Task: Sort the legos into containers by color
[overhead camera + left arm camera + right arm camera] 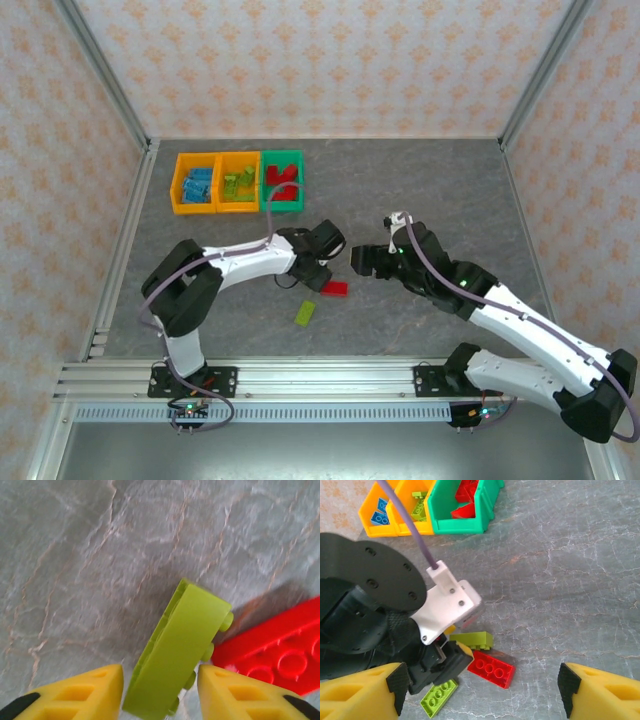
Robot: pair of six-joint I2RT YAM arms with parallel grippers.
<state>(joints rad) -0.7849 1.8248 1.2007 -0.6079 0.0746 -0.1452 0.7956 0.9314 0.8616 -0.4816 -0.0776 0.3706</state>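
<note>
While reaching in at the centre of the top view, has a lime green lego (pixel 177 650) between the yellow fingers (pixel 80 695) of the left gripper (pixel 160 674), one finger beside each long side. Shows it on edge and tilted at the lower centre of the left wrist view, studs toward the right-hand finger. Cannot tell whether it touches the grey table (pixel 100 555) or hangs just above it. Shows a red lego (pixel 280 655) flat and studs up just beside it, at lower right of that frame. Leaves a second lime green lego (pixel 305 312) flat on the table below centre in the top view, near the red one but apart from it.

Holds the right gripper (pixel 481 682) spread wide, fingers at the two bottom corners of the right wrist view, nothing between them.

Lines up three containers side by side at upper left of the top view: leftmost orange bin (pixel 175 192) with light blue legos (pixel 198 185), middle orange bin (pixel 238 208) with lime green pieces (pixel 238 182), green bin (pixel 282 207) with red pieces (pixel 283 180).
</note>
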